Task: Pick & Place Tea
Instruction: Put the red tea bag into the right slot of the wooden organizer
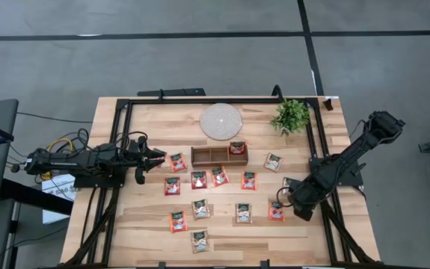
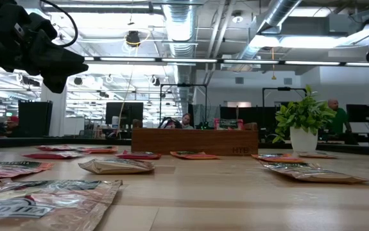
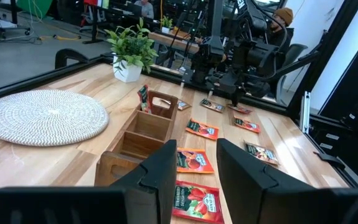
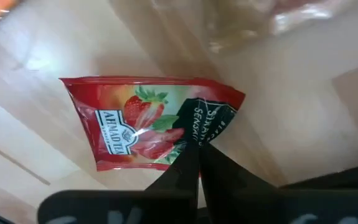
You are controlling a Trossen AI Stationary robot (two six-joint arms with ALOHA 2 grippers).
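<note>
Several small tea sachets, red and pale tan, lie flat on the wooden table (image 1: 147, 239). One red sachet (image 1: 237, 148) stands in the right compartment of the brown tray (image 1: 209, 155). My right gripper (image 1: 309, 202) is at the table's right and points steeply down. It is shut on a red strawberry sachet (image 4: 135, 124), which is hidden under the arm in the high view (image 1: 276, 213). My left gripper (image 1: 158, 157) waits level at the table's left, open (image 3: 197, 168), touching nothing. My right gripper pinches the red sachet's dark green band end (image 4: 211, 118) between its two fingertips (image 4: 185, 165). The fingers come from above, slanting steeply down. The band end is bent up at the fingers, and the rest of the sachet looks to lie flat on the wood.
A round white woven disc (image 1: 220, 120) and a potted green plant (image 1: 291, 116) stand at the table's far side. A black frame (image 1: 125, 104) runs around the table's edges. A tan sachet (image 1: 288, 181) lies close by the right arm.
</note>
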